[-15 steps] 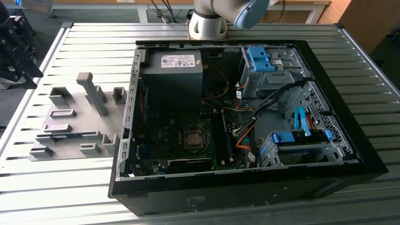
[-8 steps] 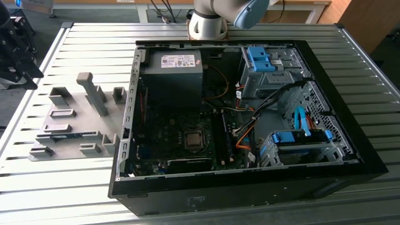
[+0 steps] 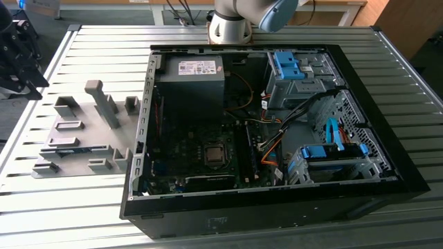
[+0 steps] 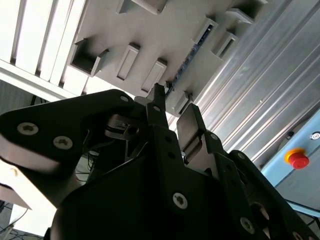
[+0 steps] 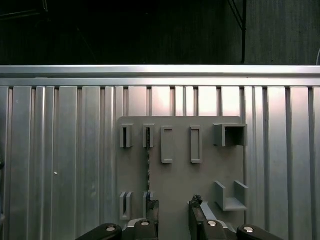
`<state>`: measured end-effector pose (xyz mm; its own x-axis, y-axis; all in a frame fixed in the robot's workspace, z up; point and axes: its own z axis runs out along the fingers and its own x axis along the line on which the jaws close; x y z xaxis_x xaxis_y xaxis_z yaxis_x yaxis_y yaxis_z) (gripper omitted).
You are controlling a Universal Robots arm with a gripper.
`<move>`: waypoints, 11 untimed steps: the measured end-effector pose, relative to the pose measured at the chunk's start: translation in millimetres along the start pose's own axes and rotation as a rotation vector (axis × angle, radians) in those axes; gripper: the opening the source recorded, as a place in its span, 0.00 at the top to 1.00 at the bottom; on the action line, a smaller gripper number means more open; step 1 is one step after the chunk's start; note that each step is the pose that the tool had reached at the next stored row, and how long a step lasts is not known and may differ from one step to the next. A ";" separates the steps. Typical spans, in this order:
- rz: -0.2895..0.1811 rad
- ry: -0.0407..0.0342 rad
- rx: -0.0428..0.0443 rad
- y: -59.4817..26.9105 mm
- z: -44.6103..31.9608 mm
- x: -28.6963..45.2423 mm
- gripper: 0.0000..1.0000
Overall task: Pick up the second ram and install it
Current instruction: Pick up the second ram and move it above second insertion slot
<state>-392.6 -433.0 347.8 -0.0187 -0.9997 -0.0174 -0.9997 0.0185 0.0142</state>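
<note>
The second ram (image 3: 69, 151) is a thin blue stick standing on edge in the slotted blocks of the grey holder plate (image 3: 93, 136), on the table at the exterior view's left. In the first wrist view the second ram (image 5: 148, 170) runs edge-on between two pairs of slotted blocks. My gripper (image 5: 173, 206) hangs well above the plate and is open, with nothing between its black fingers. One fingertip (image 5: 152, 209) lines up close to the stick's near end. The second wrist view shows the gripper (image 4: 172, 112) from behind, pointing at the ram (image 4: 192, 50).
An open black computer case (image 3: 387, 171) lies on the ribbed metal table (image 3: 83, 207), with the power supply (image 3: 194, 70), CPU socket (image 3: 213, 154) and long black slots (image 3: 244, 150) inside. The table's edge (image 5: 160, 70) is beyond the plate. A red button (image 4: 298, 159) sits off to the side.
</note>
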 end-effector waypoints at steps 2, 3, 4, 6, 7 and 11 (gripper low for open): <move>0.000 0.0001 -0.0001 0.0 0.7 0.0 0.63; 0.000 0.0001 -0.0001 0.0 1.1 0.0 0.63; 0.000 0.0001 -0.0001 0.0 1.5 0.0 0.63; 0.000 0.0001 -0.0001 0.0 2.4 0.0 0.63; 0.000 0.0000 -0.0001 0.0 2.7 0.0 0.63; 0.000 0.0001 -0.0002 0.0 4.0 0.1 0.63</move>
<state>-392.7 -433.0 343.8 -0.0187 -0.9997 -0.0173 -0.9997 0.0185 0.0143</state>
